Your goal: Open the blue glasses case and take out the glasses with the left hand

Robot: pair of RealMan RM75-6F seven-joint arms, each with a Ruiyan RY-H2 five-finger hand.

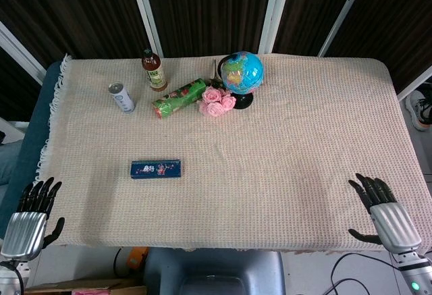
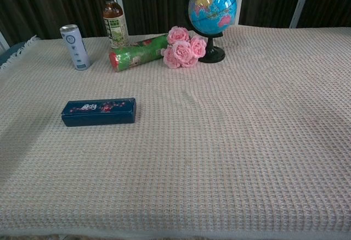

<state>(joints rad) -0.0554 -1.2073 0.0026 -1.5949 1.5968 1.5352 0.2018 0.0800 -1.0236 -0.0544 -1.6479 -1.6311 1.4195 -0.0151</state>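
Observation:
The blue glasses case [image 1: 156, 169] [image 2: 98, 112] lies closed and flat on the left part of the cloth-covered table, its long side running left to right, with a floral pattern on the lid. My left hand [image 1: 28, 217] hangs at the table's near left corner, off the cloth, fingers spread and holding nothing, well left of and nearer than the case. My right hand [image 1: 383, 212] hovers at the near right edge, fingers spread, empty. Neither hand shows in the chest view. The glasses are hidden inside the case.
Along the far side stand a white can [image 1: 121, 97] [image 2: 74, 46], a tea bottle [image 1: 154, 71] [image 2: 114, 21], a lying green tube [image 1: 179, 98] [image 2: 138, 52], pink roses [image 1: 217, 101] [image 2: 184, 47] and a globe [image 1: 242, 76] [image 2: 212, 11]. Beige cloth [image 1: 283, 167] covers the table.

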